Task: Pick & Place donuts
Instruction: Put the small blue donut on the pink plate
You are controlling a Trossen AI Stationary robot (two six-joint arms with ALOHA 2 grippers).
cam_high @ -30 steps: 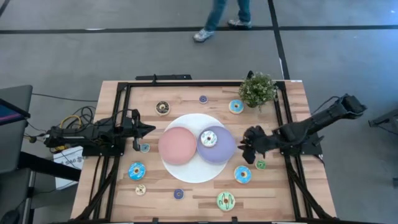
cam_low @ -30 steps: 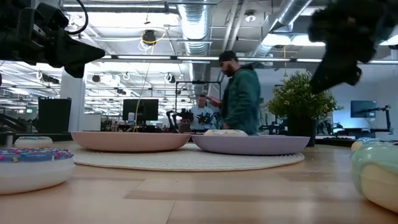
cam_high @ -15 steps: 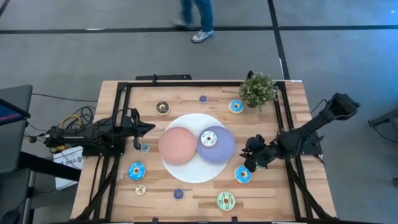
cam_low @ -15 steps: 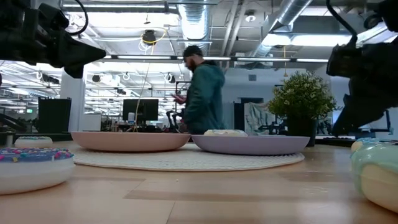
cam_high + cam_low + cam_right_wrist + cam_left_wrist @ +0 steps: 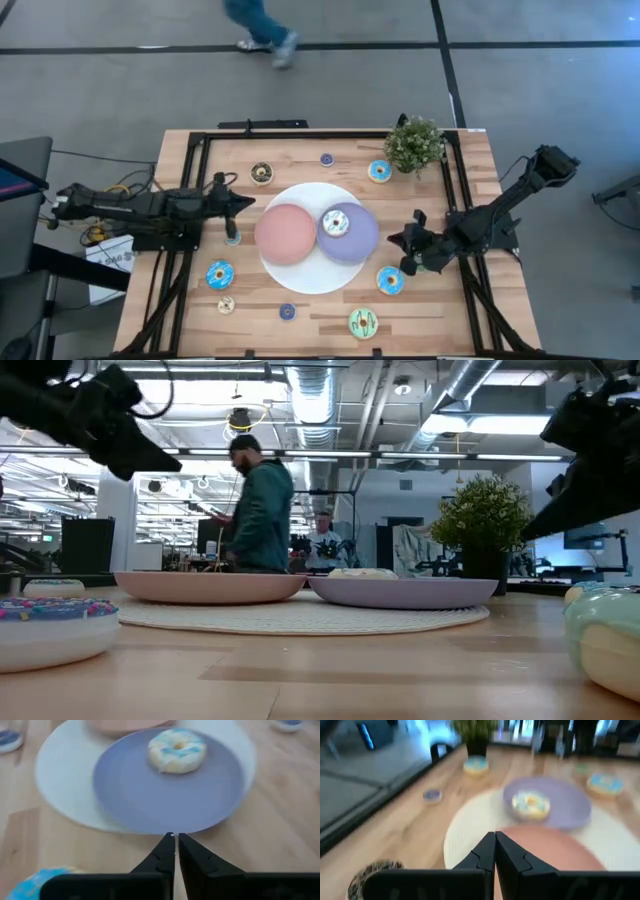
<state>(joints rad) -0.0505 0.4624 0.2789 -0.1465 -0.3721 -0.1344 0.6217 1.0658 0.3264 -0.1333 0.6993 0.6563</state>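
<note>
Above the wooden surface (image 5: 470, 180) the right claw (image 5: 409, 252) hovers near the right edge, just off the purple plate (image 5: 352, 238), its two fingers pressed together with nothing between them. The right wrist view looks straight past those closed tips at that plate, where a white donut with blue streaks (image 5: 177, 750) lies near the middle; from above the same donut (image 5: 335, 222) shows on the plate's inner side. A blue-iced donut (image 5: 390, 281) rests just beside the right claw, toward the near edge.

The left claw (image 5: 244, 203) hovers at the left side of the white mat (image 5: 300, 283), pointing at the pink plate (image 5: 284, 234), and its fingers are also closed on nothing. A small bluish donut (image 5: 232, 239) lies just beside it.

Other donuts are scattered about: a brown one (image 5: 261, 173) and a small purple one (image 5: 327, 159) toward the far edge, a blue one (image 5: 379, 171) beside the potted plant (image 5: 414, 144), a blue one (image 5: 219, 274) and a small tan one (image 5: 226, 305) toward the near left corner, a small purple one (image 5: 287, 312) and a green one (image 5: 363, 322) along the near edge.

A person (image 5: 255, 500) walks through the room beyond the surface.
</note>
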